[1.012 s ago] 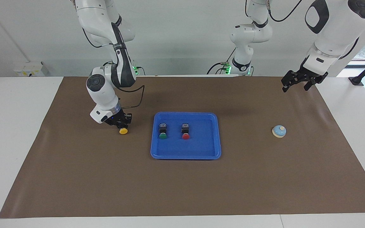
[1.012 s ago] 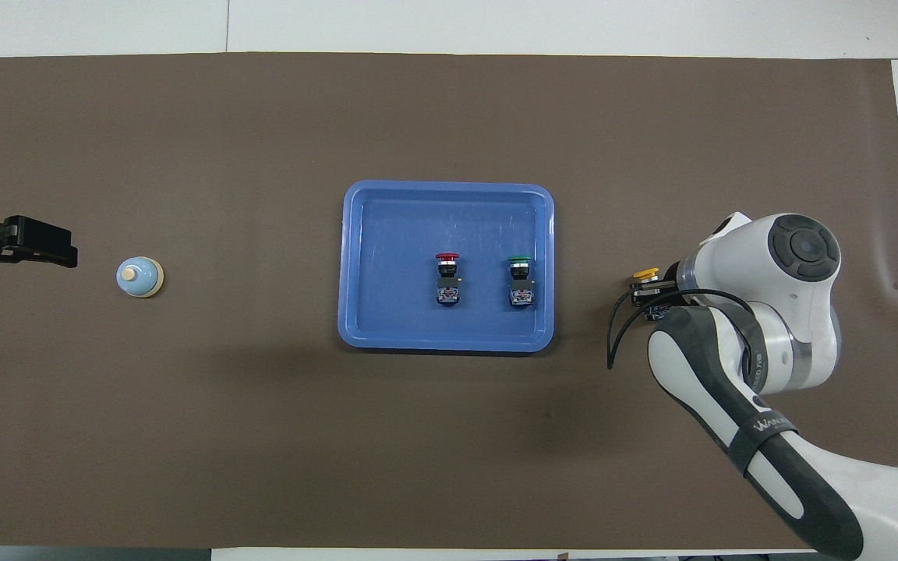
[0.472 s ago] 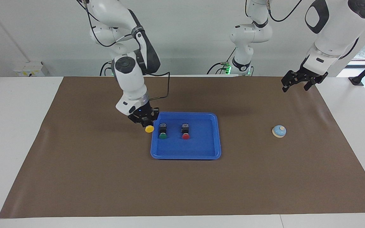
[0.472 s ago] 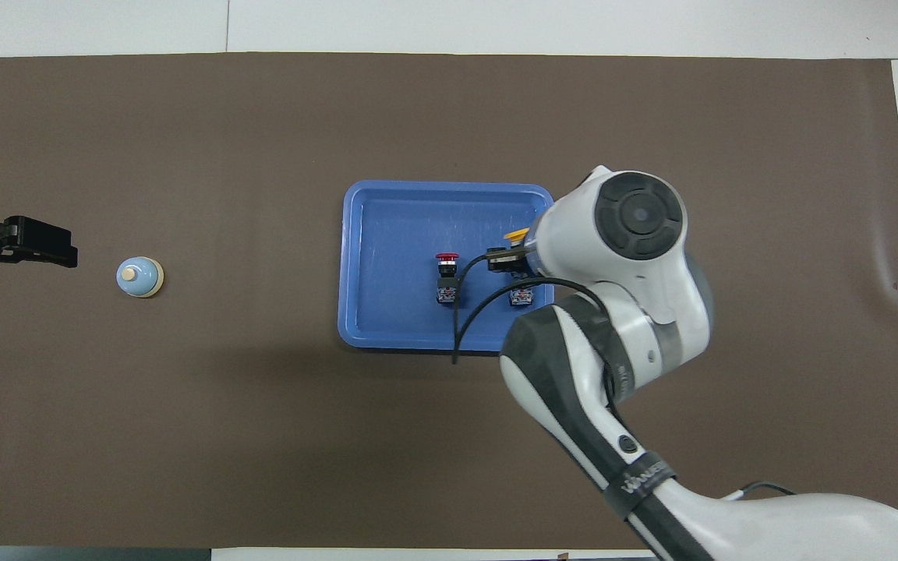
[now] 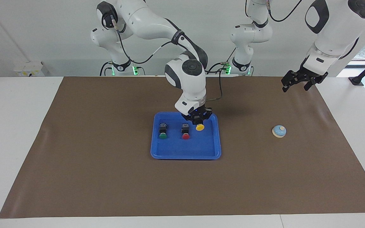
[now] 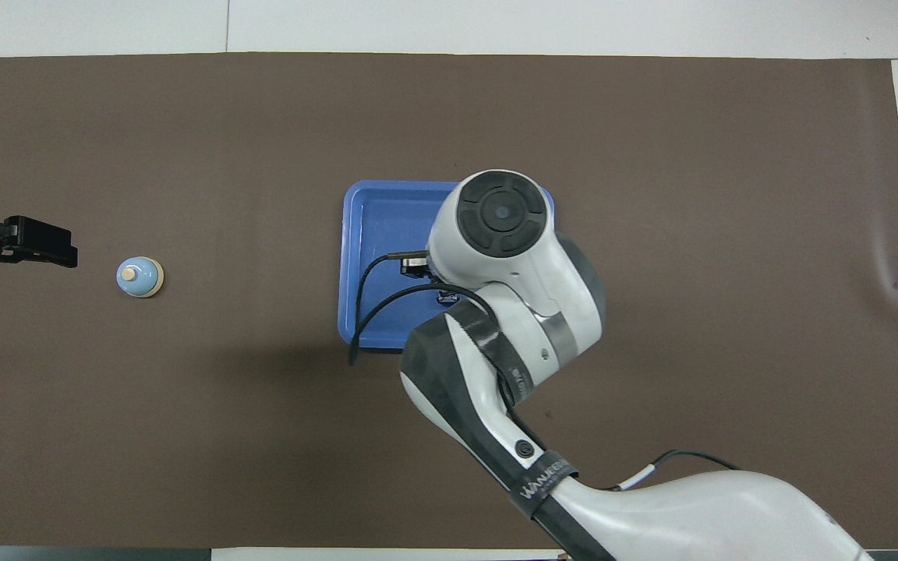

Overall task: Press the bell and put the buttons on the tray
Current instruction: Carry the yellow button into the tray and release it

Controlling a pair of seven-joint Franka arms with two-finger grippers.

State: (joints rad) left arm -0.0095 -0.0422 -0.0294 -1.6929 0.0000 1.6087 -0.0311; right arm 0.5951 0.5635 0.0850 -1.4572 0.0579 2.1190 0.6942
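Right gripper (image 5: 198,120), centre of the facing view, pinching the yellow button (image 5: 200,127) over the tray (image 5: 185,152), beside the red button (image 5: 185,133) and green button (image 5: 162,133). Straight down to release. Left gripper (image 5: 299,81) waiting upper right, spread, above the bell (image 5: 279,131).

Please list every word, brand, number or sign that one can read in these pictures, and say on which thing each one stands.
"WAN…" (last letters unsure): white print on the black band around the right arm's forearm, overhead view.
Wall box at the table's edge on the right arm's end: small markings, too small to read.
Green button, red button, yellow button, tray, bell: no readable text.
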